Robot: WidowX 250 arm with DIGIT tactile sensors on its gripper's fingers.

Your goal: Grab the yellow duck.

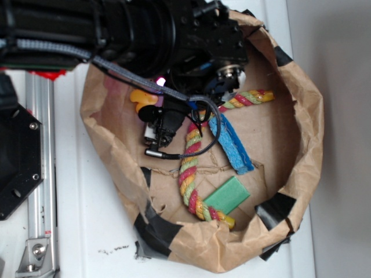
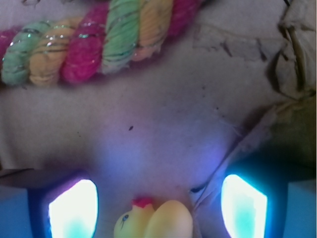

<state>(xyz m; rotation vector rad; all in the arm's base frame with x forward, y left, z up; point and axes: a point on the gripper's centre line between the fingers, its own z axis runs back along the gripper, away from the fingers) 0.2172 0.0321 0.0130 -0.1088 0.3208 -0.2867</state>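
The yellow duck (image 1: 142,98), small with an orange-red beak, lies on the floor of the brown paper bag at its upper left. In the wrist view the duck (image 2: 153,220) sits at the bottom centre, between my two lit fingers and touching neither. My gripper (image 2: 158,187) is open, its jaws wide apart on either side of the duck. From outside, the gripper (image 1: 153,105) hangs to the right of the duck and partly hides it under the black arm.
A multicoloured twisted rope (image 1: 190,168) runs across the bag floor and lies just ahead of the fingers (image 2: 99,39). A blue sponge (image 1: 232,145) and a green sponge (image 1: 227,195) lie to the right. The crumpled bag wall (image 1: 307,116) rings everything and stands close on the right (image 2: 292,99).
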